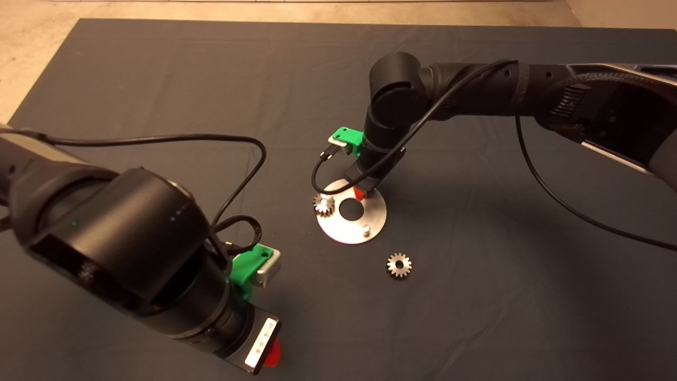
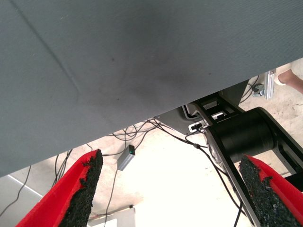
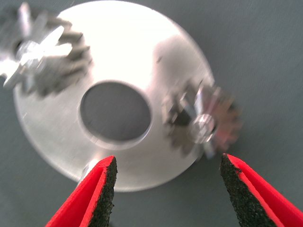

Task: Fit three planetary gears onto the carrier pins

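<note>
The right gripper (image 3: 165,189), fingers spread, hovers over the disc (image 1: 351,230) mid-mat, two planetary gears (image 3: 201,123) seated on carrier pins (image 1: 365,229); third gear (image 1: 399,264) lies just beside; left gripper (image 2: 173,194) released near the mat's front edge

The far edge of the round disc (image 1: 338,233) is covered by the right gripper (image 1: 365,191), whose fingers are spread apart above a mounted gear (image 3: 201,123). The disc's left edge is taken by a second mounted gear (image 1: 323,203). A bare pin (image 1: 365,229) is left reachable from the near side. A loose gear (image 1: 399,265) lies near the disc on open mat (image 1: 502,296).
</note>
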Controlling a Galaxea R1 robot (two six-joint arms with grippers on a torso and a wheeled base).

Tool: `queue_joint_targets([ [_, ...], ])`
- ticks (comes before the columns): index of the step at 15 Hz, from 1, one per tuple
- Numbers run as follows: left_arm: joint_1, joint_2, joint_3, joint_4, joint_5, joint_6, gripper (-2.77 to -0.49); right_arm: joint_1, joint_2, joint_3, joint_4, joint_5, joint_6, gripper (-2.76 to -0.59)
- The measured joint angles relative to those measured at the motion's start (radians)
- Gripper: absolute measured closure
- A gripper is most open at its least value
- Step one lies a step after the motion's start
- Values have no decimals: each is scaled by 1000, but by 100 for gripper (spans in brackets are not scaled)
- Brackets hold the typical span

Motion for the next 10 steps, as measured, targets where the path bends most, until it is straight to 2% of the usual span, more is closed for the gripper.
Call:
queue_joint_targets([
  [3, 0, 78, -2, 0, -2, -19, -204, 2, -61, 171, 9, -1, 74, -160],
  [5, 0, 88, -8, 0, -3, -26, -204, 2, -114, 277, 21, 0, 107, -160],
  [8, 0, 88, -10, 0, 0, -29, -204, 3, -190, 389, 33, -5, 137, -160],
  [10, 0, 95, -12, 0, 0, -29, -204, 5, -213, 437, 46, -7, 145, -160],
])
